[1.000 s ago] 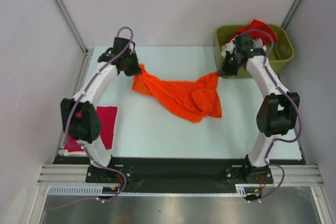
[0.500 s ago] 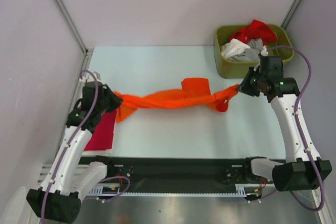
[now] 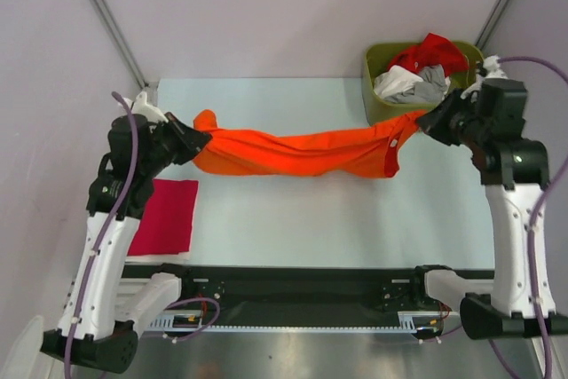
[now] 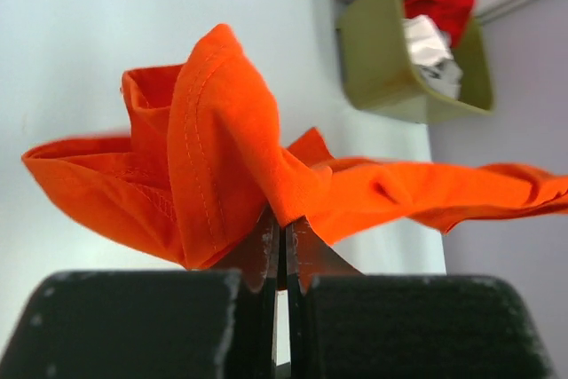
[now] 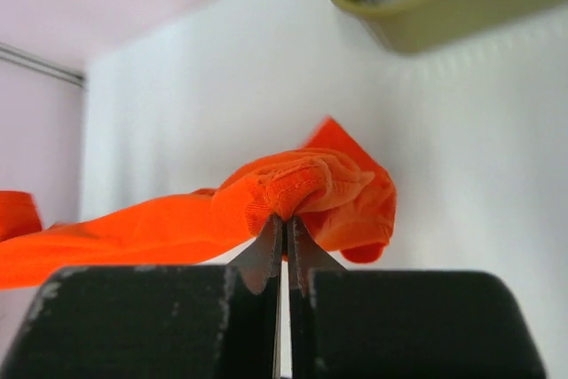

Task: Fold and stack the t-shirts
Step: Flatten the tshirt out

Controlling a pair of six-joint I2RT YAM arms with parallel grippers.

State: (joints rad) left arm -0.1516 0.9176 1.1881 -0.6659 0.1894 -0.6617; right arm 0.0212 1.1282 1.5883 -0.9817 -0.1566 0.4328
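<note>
I hold the orange t-shirt (image 3: 302,150) strung out as a twisted band between my left gripper (image 3: 199,139) and my right gripper (image 3: 424,122), each pinched tight on one end, across the far half of the tabletop (image 3: 311,219). The magenta-red t-shirt (image 3: 167,217) lies flat by the left edge, partly under my left arm. In the far right corner, the olive-green bin (image 3: 373,111) holds a red t-shirt (image 3: 432,51), a white t-shirt (image 3: 395,84) and a grey t-shirt (image 3: 430,77).

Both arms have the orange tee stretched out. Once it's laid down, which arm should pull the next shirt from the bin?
Right, probably: the right tool is shut on the orange tee just beside the green bin; the left tool grips the other end at the far side, by the magenta tee.
</note>
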